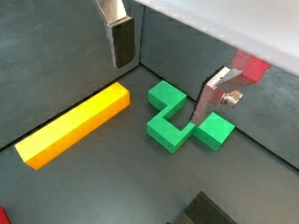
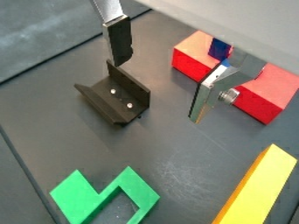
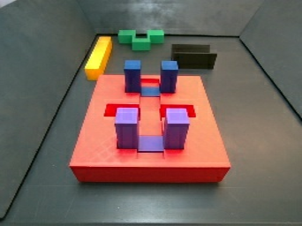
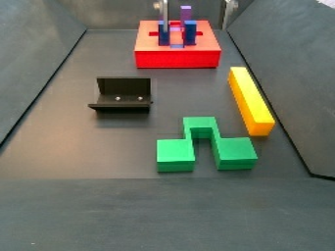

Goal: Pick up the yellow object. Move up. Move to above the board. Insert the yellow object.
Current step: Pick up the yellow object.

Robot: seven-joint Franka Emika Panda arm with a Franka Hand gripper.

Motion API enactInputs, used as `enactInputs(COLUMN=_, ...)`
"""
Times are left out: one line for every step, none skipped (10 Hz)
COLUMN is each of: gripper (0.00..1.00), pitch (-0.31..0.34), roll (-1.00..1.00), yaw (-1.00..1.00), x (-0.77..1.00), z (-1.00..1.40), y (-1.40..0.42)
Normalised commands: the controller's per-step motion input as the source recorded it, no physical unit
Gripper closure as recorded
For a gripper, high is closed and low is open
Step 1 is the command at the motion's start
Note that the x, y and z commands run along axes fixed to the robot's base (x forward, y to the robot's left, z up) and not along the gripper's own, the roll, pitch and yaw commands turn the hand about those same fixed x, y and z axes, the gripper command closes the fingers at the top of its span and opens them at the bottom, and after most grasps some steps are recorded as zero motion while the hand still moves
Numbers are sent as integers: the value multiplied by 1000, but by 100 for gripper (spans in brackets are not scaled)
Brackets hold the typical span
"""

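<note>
The gripper (image 1: pixel 163 66) hangs above the tabletop (image 4: pixel 78 186) with its jaws spread and nothing between them; in both wrist views the two silver fingers (image 2: pixel 117 39) stand well apart. The yellow bar (image 4: pixel 250 98) lies flat at the right of a side view, its long side running up the frame, just beside the green block (image 4: pixel 203 145) at lower centre and apart from it. In a side view the bar (image 3: pixel 98 55) sits at the upper left, beyond the red board (image 3: pixel 150 132), whose two blue and two purple posts (image 3: pixel 127 126) stand upright in the middle of the frame. The fixture (image 4: pixel 121 95) stands at the left of a side view, near the board (image 4: pixel 177 49) at top centre. In a wrist view the bar (image 1: pixel 76 125) lies at the left, the green block (image 1: pixel 181 118) at centre.
</note>
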Motion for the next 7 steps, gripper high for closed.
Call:
enactInputs(gripper=0, pitch=121, roll=-114, yaw=-169, x=471, z=-194, y=29)
enactInputs(gripper=0, pitch=141, roll=-63, yaw=-294, x=700, z=-180, y=31)
enactInputs(gripper=0, pitch=0, roll=-70, yaw=-149, x=477, z=-371, y=97)
enactInputs(gripper=0, pitch=-20, roll=-64, yaw=-40, x=0, z=-546, y=0)
enactInputs(gripper=0, pitch=-63, roll=-54, yaw=0, x=-200, z=-583, y=-100)
enactInputs(gripper=0, pitch=-146, roll=0, yaw=0, x=-566, z=-466, y=-397)
enactInputs(gripper=0, pitch=-191, roll=24, yaw=0, x=-757, z=-403, y=-609)
